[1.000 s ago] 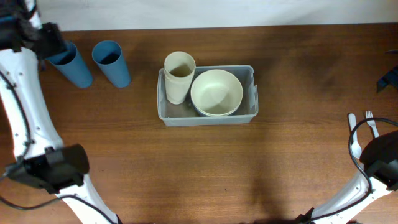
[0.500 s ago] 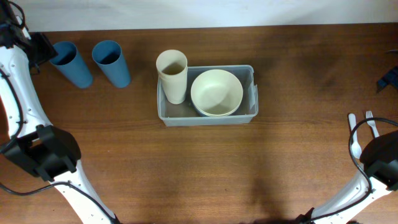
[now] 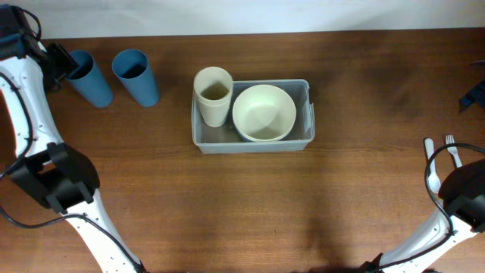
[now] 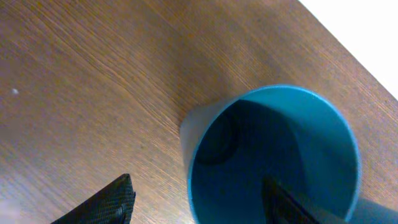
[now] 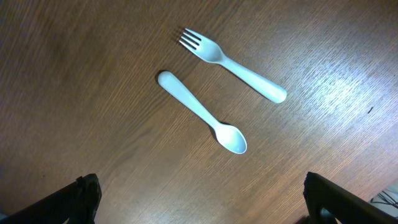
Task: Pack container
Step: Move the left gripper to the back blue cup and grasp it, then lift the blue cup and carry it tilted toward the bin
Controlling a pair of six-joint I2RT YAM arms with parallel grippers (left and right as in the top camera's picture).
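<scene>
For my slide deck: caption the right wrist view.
Open right gripper hovers above a pale fork and spoon lying apart on the wooden table.

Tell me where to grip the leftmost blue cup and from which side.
Pinch the leftmost blue cup at its rim wall from above, one finger inside, one outside. It stands upright with its mouth open, and the second blue cup stands close beside it, probably leaving little room for a side grip.
</scene>
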